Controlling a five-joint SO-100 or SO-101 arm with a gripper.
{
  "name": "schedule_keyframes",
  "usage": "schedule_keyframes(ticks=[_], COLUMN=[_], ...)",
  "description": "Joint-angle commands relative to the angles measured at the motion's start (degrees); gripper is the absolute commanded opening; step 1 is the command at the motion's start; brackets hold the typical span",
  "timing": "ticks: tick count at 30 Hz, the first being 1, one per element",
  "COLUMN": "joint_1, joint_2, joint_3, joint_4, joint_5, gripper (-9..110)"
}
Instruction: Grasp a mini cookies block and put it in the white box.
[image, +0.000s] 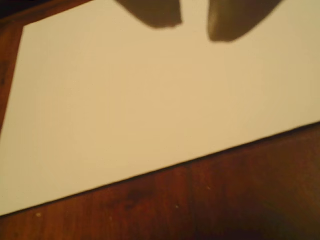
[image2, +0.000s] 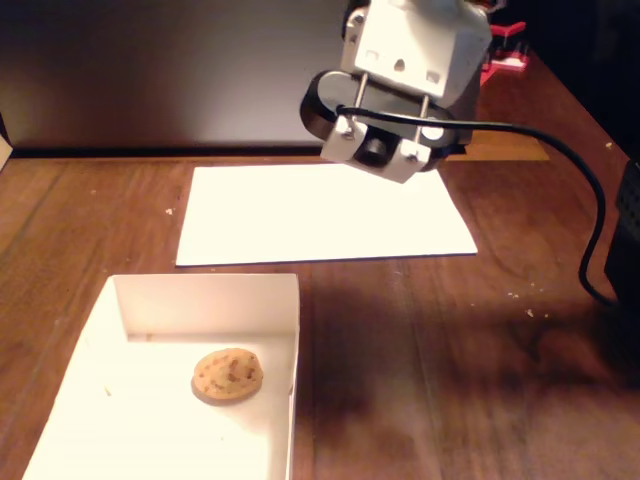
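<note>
Though blurred in the wrist view, two dark fingertips (image: 155, 15) poke in from the top edge, bases cut off, parted with a clear gap and nothing between: gripper (image: 194, 27) open, empty, hanging over the paper (image: 150, 110). Left to right in the fixed view: box (image2: 205, 300) at lower left, near end cropped by the frame; cookie (image2: 228, 375) lying flat inside, near its right wall; paper sheet just beyond; arm (image2: 400, 90) raised above the sheet's right end, top cut off, fingers hidden behind the wrist. Table (image2: 450, 350) bare wood.
</note>
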Motion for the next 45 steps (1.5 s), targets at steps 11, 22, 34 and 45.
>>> schedule_keyframes(ticks=[11,22,34,45], joint_1=[2.0,5.1,4.7,5.2], joint_2=[19.0,28.9,44.0,62.3], joint_3=[19.0,31.9,48.7,61.5], joint_4=[-6.1,-10.5,-12.9,-7.5], joint_5=[0.0,-2.8,-4.0,-6.5], gripper=[0,0,0,0])
